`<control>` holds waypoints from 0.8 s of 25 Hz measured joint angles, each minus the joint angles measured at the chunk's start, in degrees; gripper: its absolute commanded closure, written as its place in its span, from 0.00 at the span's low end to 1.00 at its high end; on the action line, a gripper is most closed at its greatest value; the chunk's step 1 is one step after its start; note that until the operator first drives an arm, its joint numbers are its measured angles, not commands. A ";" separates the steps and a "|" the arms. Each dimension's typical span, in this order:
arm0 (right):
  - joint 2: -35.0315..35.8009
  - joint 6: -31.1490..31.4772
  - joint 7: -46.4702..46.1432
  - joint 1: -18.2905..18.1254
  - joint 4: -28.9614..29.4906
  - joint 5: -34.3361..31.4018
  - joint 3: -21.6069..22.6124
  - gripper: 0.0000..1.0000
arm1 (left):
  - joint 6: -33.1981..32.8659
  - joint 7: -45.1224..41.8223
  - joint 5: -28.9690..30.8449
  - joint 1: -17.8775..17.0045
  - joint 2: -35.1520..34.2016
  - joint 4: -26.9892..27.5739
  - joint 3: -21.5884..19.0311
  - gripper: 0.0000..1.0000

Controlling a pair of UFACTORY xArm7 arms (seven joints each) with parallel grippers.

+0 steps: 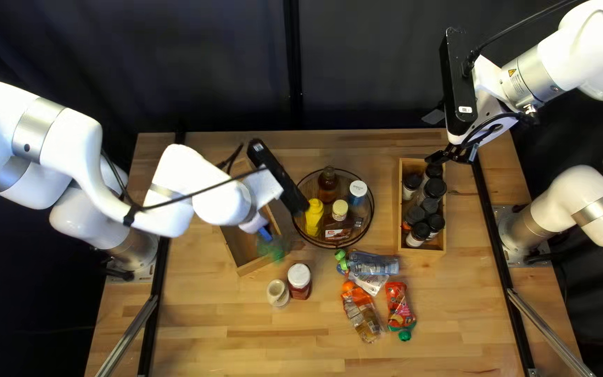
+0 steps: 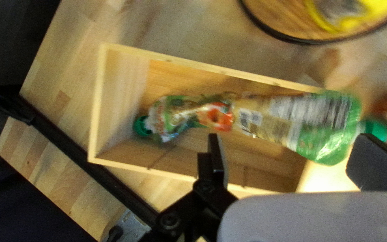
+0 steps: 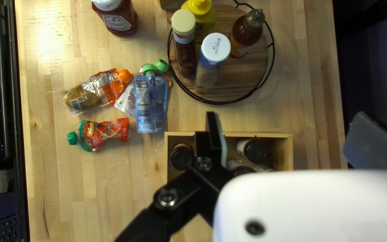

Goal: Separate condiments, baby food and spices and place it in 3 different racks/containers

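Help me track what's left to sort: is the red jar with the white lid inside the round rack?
No, the red jar stands on the table, outside the round rack.

a dark curtain point(image 1: 211, 63) hangs behind a wooden table point(image 1: 246, 352) with black strips point(image 1: 146, 345) near both sides.

high view slanting down, closer downward wrist views, all sharing round rack point(image 3: 243, 79)

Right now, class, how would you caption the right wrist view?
Open right hand, dark-capped jars in a box, bottles on a round tray, pouches loose on the table.
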 measured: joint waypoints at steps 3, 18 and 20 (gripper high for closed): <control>0.00 0.00 0.00 0.00 0.00 0.00 0.00 0.00 | 0.37 2.83 -1.68 -1.11 2.24 3.29 -0.24 0.00; 0.00 0.00 0.00 0.00 0.00 0.00 0.00 0.00 | -5.57 28.19 -14.03 -4.66 19.21 21.42 -1.79 0.00; 0.00 0.00 0.00 0.00 0.00 0.00 0.00 0.00 | -8.22 32.78 -14.44 -4.62 19.52 20.72 -2.00 0.00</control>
